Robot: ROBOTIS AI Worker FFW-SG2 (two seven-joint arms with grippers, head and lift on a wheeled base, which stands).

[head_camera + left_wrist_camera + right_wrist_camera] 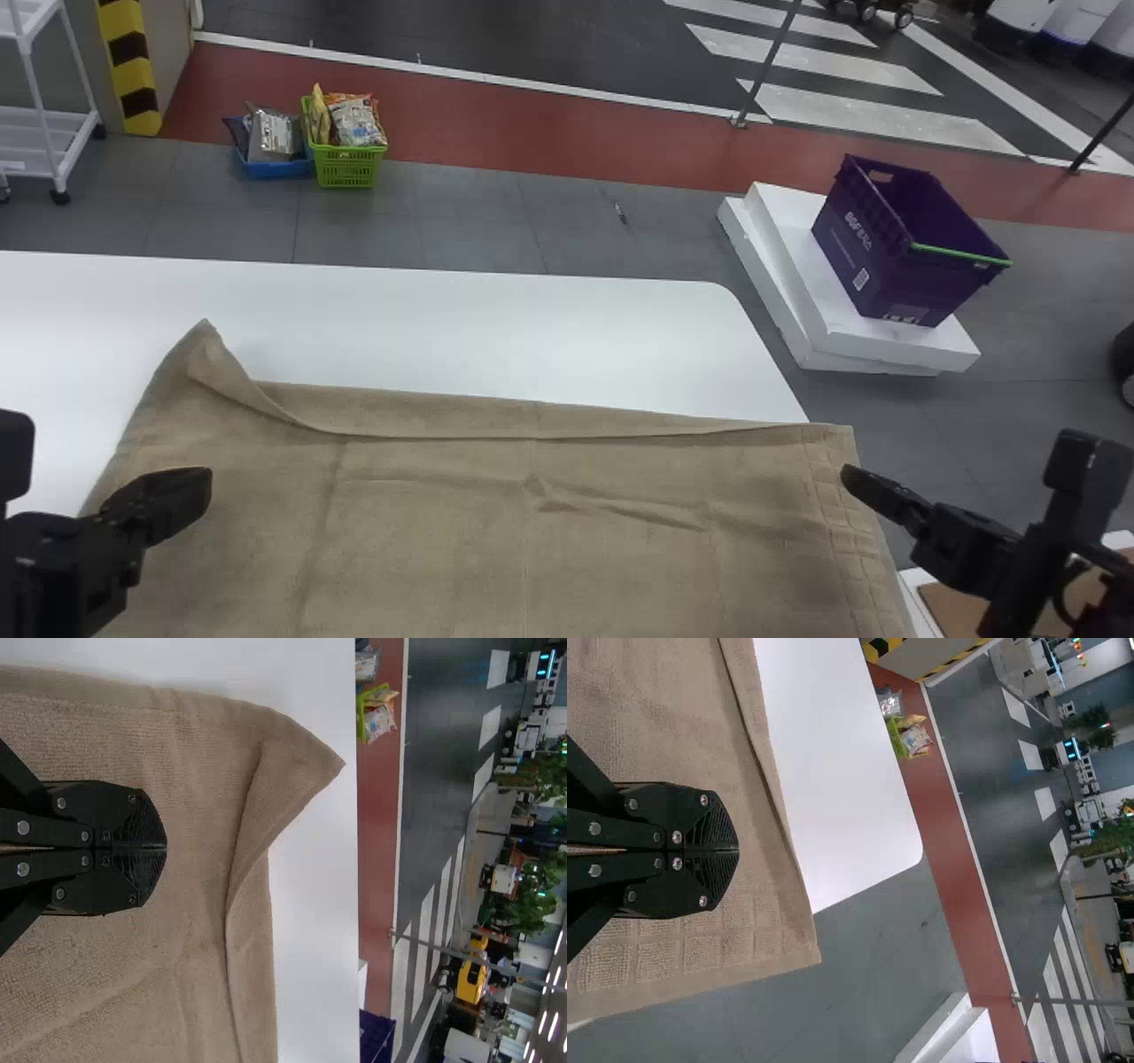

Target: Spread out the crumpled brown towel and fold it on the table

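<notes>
The brown towel (532, 532) lies spread over the near part of the white table, its far edge turned over in a narrow strip and its far left corner raised to a point. My left gripper (209, 489) is over the towel's left side; in the left wrist view this gripper (166, 848) is shut, with towel (159, 974) behind it. At the towel's right border is my right gripper (844, 474). In the right wrist view that gripper (737, 850) is shut too, in front of the towel (664, 718) near its waffle-patterned border.
The white table (496, 328) extends beyond the towel, its far right corner rounded. On the floor stand a green basket (347, 167), a blue basket (279, 168) and a purple crate (886, 257) on white slabs (797, 310).
</notes>
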